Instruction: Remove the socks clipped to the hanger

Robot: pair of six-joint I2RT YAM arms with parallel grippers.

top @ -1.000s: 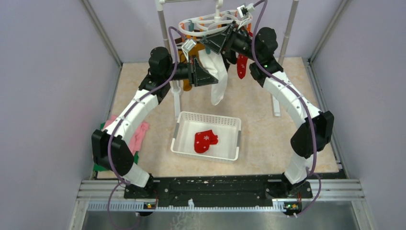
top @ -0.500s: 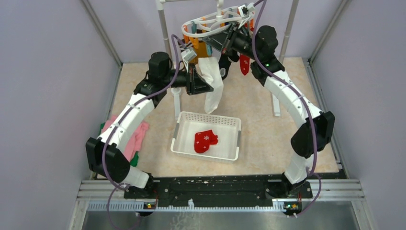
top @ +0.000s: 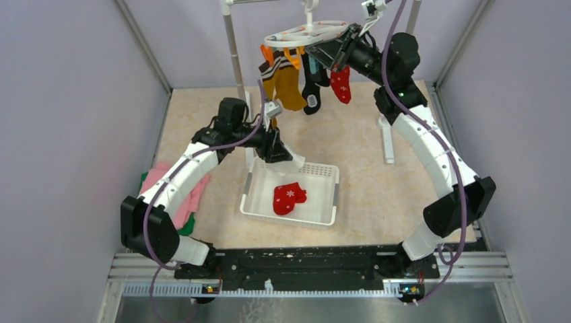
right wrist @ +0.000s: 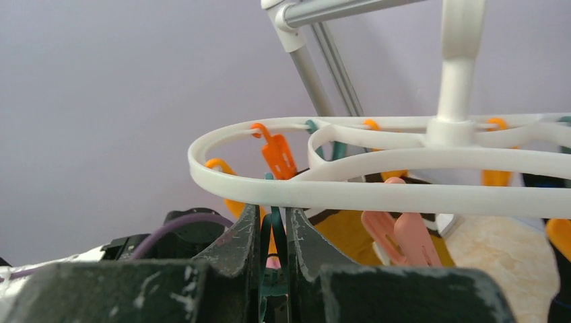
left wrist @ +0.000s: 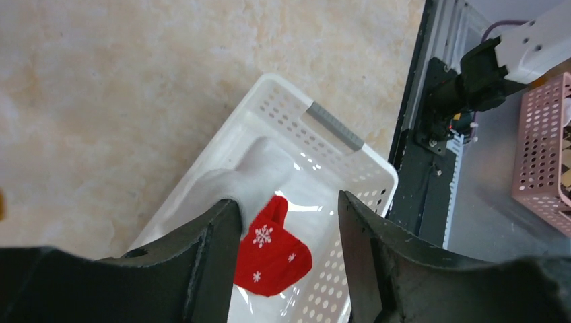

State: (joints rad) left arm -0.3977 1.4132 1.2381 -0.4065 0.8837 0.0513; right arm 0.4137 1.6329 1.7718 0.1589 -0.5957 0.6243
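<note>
five socks (top: 288, 84) hang from one hanger (top: 306, 33); one is in one basket (top: 320, 171). left gripper (left wrist: 289, 202) jaws apart above it; right gripper (right wrist: 273, 212) clamped on one teal clip (right wrist: 275, 237).

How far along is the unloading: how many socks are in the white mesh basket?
1. A red snowflake sock lies mid-basket; a white sock is still dropping in from the open left gripper. None seems hidden.
</note>
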